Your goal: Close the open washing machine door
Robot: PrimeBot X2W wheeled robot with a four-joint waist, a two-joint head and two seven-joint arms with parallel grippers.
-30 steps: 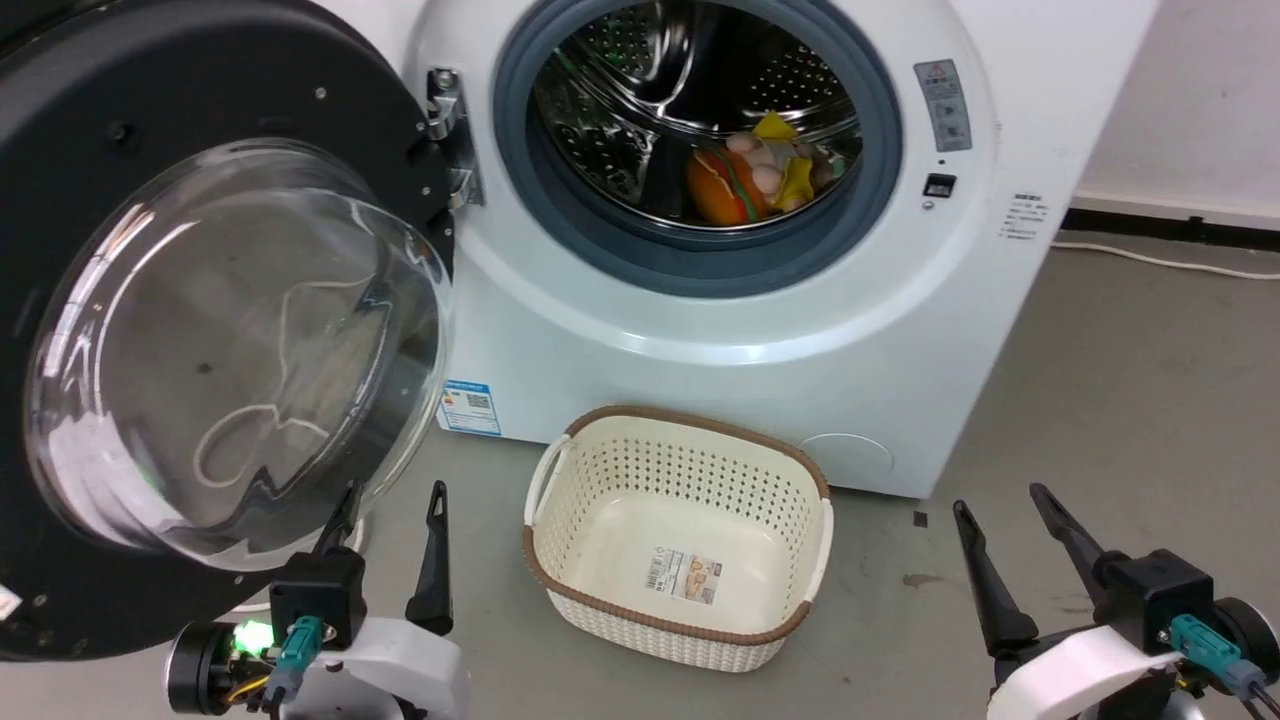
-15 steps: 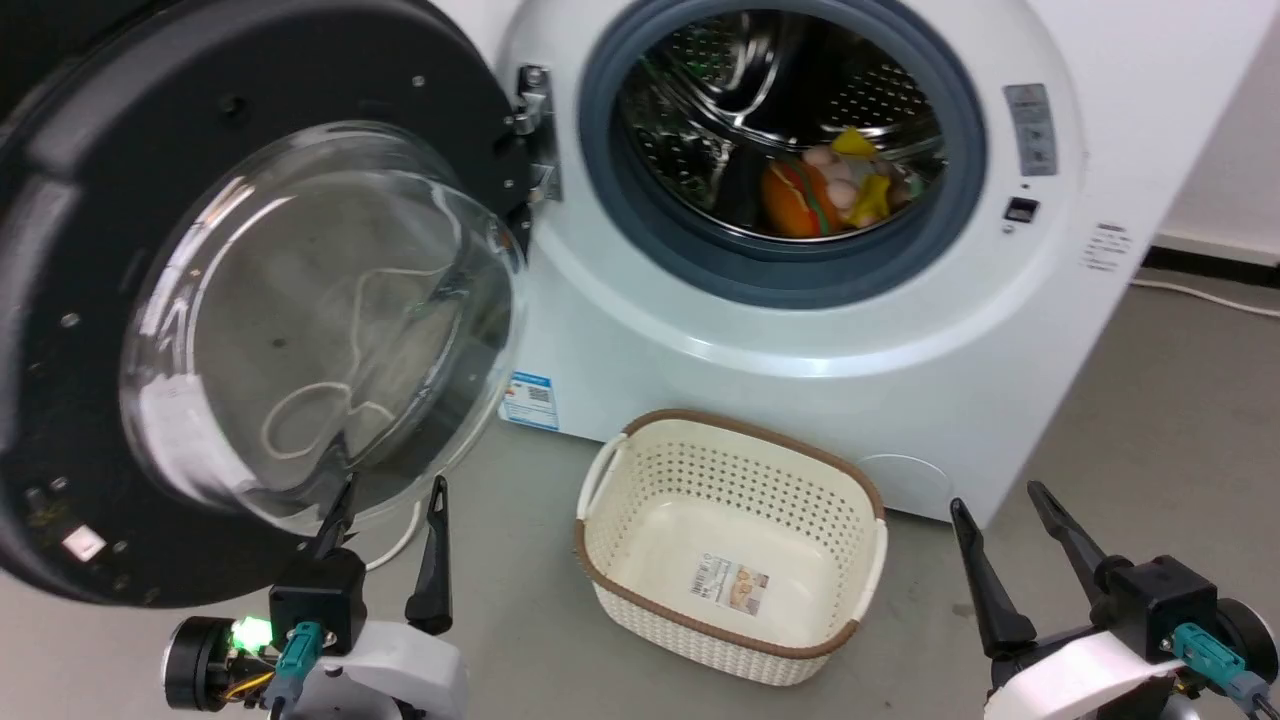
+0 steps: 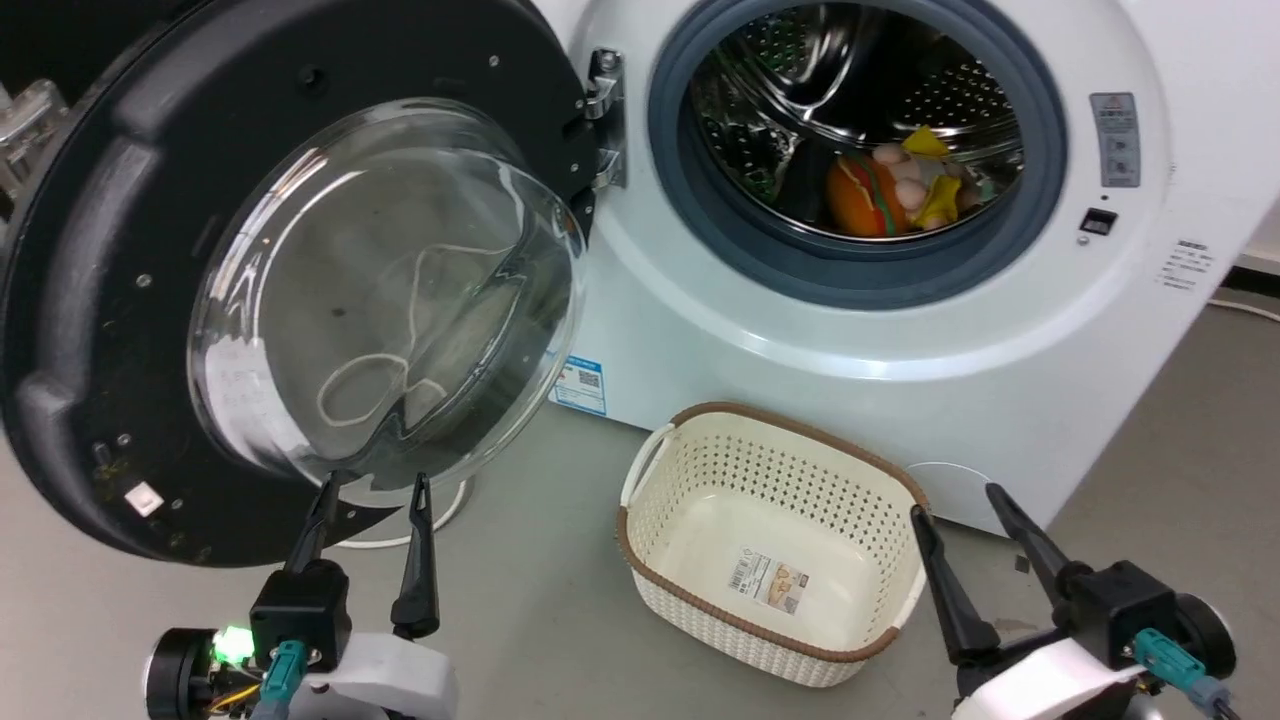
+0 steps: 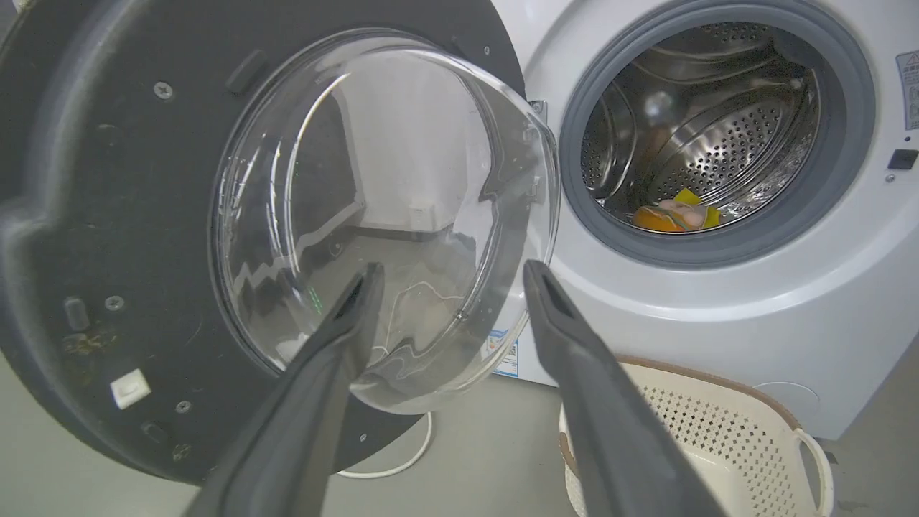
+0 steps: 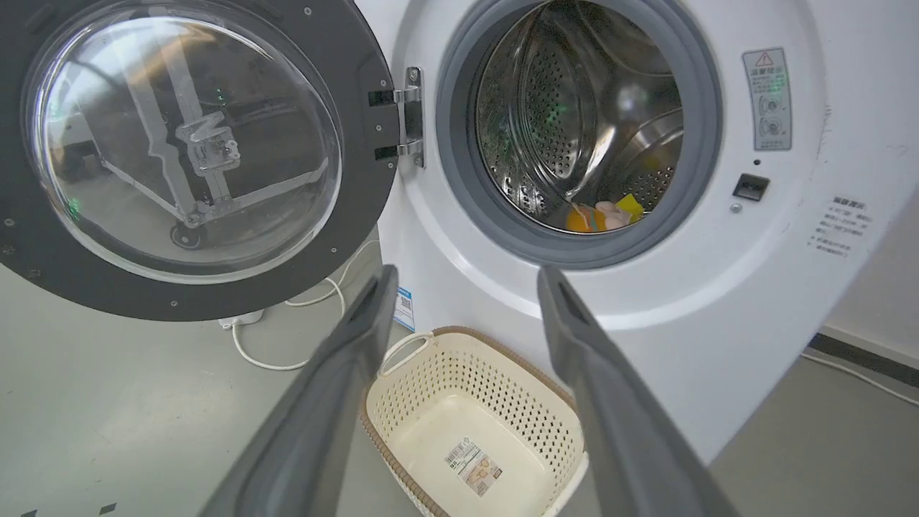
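The washing machine door [image 3: 110, 300] [image 4: 108, 179] [image 5: 359, 187] stands swung wide open to the left of the drum, its black rim ringing a bulging clear glass bowl [image 3: 380, 290]. A metal hinge [image 3: 605, 110] [image 5: 409, 115] ties it to the white machine [image 3: 900, 340]. My left gripper [image 3: 372, 485] [image 4: 449, 276] is open, its tips just below and in front of the glass bowl, holding nothing. My right gripper [image 3: 955, 497] [image 5: 467, 276] is open too, low at the right over the floor beside the basket.
A cream perforated basket [image 3: 895, 600] [image 5: 391, 431] with a brown rim sits empty on the grey floor before the machine. Toys [image 3: 890, 190] lie inside the steel drum, ringed by a grey gasket [image 3: 1040, 200]. A white cable [image 5: 287, 359] trails under the door.
The head camera has swung left, so the whole scene has slid rightward. Both grippers stay open.
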